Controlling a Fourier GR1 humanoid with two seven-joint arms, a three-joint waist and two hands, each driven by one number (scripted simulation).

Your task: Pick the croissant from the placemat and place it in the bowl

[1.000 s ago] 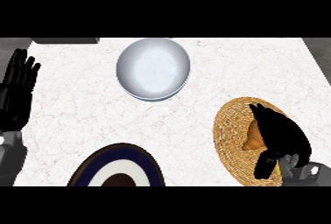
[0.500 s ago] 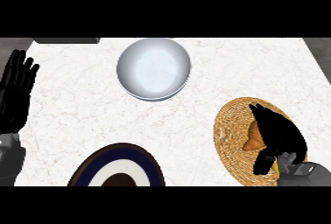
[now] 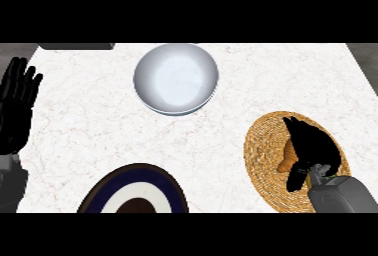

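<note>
My right hand (image 3: 314,145) lies over the woven placemat (image 3: 262,150) at about four o'clock on the counter (image 3: 88,125), fingers curled down around the croissant (image 3: 286,161), whose brown crust peeks out along the hand's nine o'clock side. I judge this to be the grasp itself: the fingers are closing on the pastry, and it has not left the mat. To do it well, I want my thumb and fingers on opposite flanks of the croissant, near its thick middle and not on a tapering tip, so it does not swivel as it rises. I should lift straight up first, clearing the placemat's raised weave, before I swing toward the bowl (image 3: 176,77), which sits at about twelve o'clock, well apart from the mat. The path runs toward eleven o'clock from here, across bare marble, so nothing stands in the way. The dark-rimmed plate (image 3: 103,192) at seven o'clock is off that line. My left hand (image 3: 16,107) rests open at nine o'clock by the counter's edge, fingers up, and has no part in this step.
</note>
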